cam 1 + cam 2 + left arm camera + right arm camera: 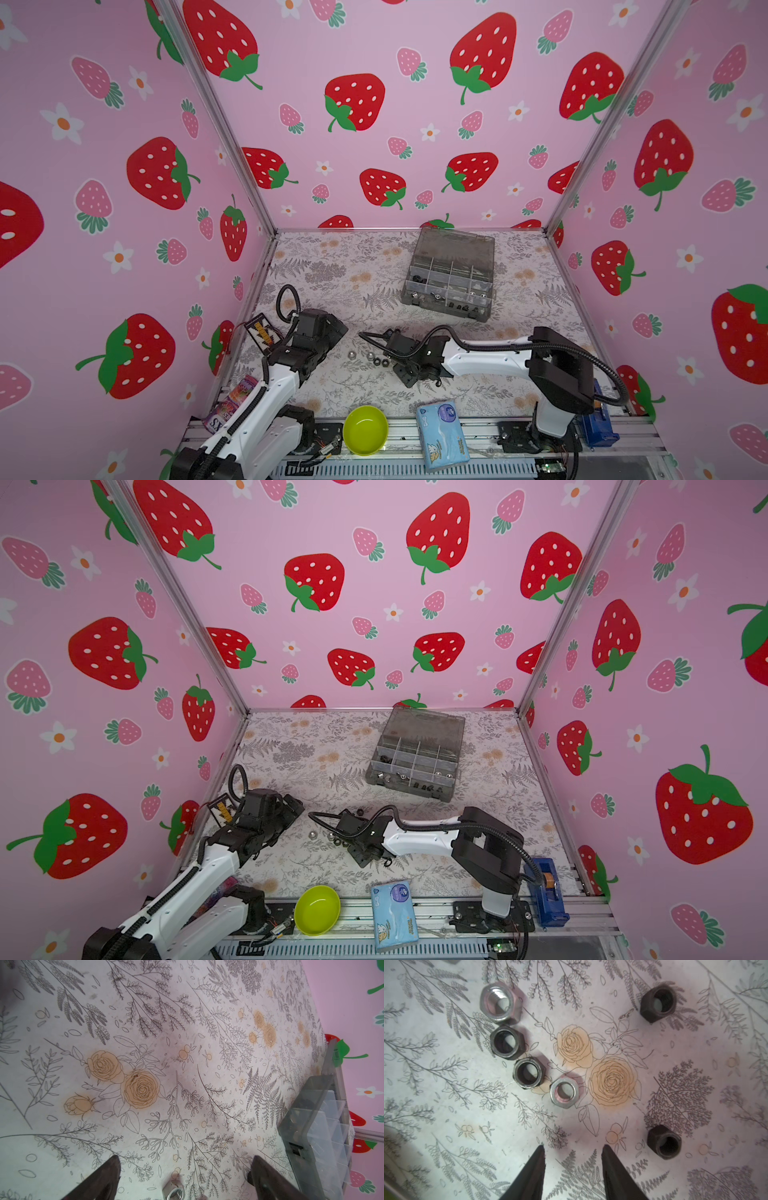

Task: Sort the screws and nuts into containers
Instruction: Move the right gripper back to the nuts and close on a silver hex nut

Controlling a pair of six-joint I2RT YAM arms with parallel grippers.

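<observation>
Found the right end effector [573,1147] low over the floral tabletop [332,270], fingers partly apart and gripping nothing. Counted four hex nuts lying flat in a slanting row ahead of its fingertips, trailing off toward one finger's side: small silver hex nut [564,1092] nearest, just ahead of the tips; then dark hex nut [528,1072]; then second dark hex nut [506,1043]; then large silver hex nut [500,1002] farthest, each close against the next, touching or nearly so. Spotted two more off the opposite finger's side, well apart from the row: near black nut [663,1141] just beside that finger, far black nut [657,1003] well ahead of it. Found the left end effector [186,1158] spread as wide as possible and empty, with a threaded silver nut [173,1193] on the tabletop back between its fingers, cut off by the frame edge; could not tell any contact. Placed the row, in both top views, between the two end effectors. Located the smoky-grey organizer box [428,306] well beyond the right end effector, near the back wall, hinged lid [457,245] raised, with small black and silver pieces in its nearer compartments.
</observation>
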